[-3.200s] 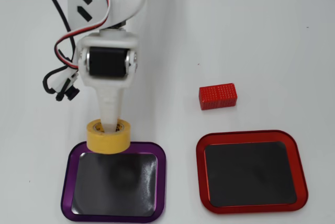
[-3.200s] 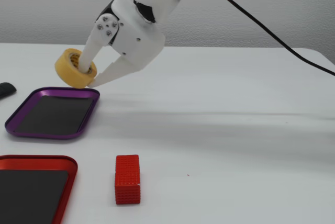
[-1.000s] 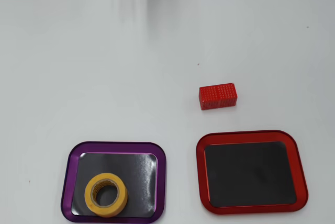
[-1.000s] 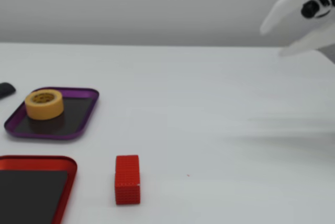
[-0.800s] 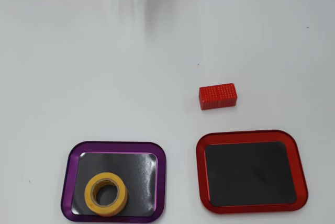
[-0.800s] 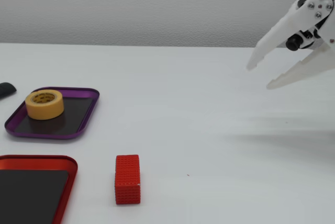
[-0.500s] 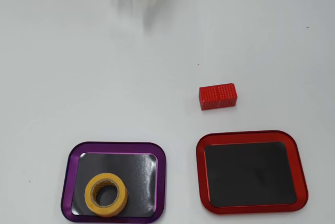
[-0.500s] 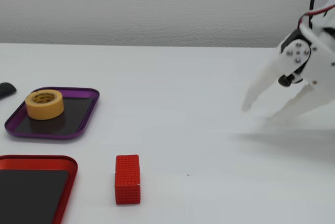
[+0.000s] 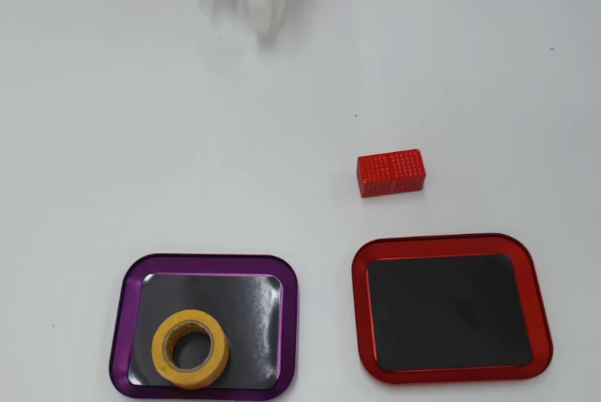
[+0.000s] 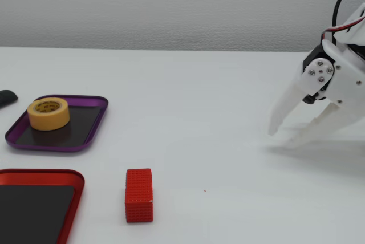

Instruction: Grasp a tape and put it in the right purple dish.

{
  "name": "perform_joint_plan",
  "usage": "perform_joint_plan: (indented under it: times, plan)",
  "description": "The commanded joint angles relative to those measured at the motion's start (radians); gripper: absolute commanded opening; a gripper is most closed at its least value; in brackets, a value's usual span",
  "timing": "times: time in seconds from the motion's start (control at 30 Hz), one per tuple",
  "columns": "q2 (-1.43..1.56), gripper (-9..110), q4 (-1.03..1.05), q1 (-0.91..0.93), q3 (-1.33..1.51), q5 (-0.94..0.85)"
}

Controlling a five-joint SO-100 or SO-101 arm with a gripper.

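Observation:
The yellow tape roll [image 9: 191, 349] lies flat inside the purple dish [image 9: 127, 294], at the lower left of the overhead view. In the fixed view the tape [image 10: 48, 113] sits in the purple dish [image 10: 91, 127] at the left. My white gripper [image 10: 280, 137] is at the far right of the fixed view, low over the table, with its jaws apart and empty, far from the dish. In the overhead view only a blurred white part of the gripper [image 9: 266, 17] shows at the top edge.
A red textured block [image 9: 391, 173] lies on the white table, also seen in the fixed view [image 10: 139, 195]. A red-rimmed tray [image 9: 362, 327] with a dark base sits at the lower right of the overhead view and at the lower left of the fixed view [image 10: 68, 177]. A dark object [image 10: 7, 97] lies at the left edge.

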Motion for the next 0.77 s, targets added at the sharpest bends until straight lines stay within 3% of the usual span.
perform_joint_plan:
  times: [0.0,0.73]
  plan:
    - [0.046,0,0.049,0.002,-0.008,-0.003]
    - [0.046,0,0.041,0.005,-0.008,-0.008]
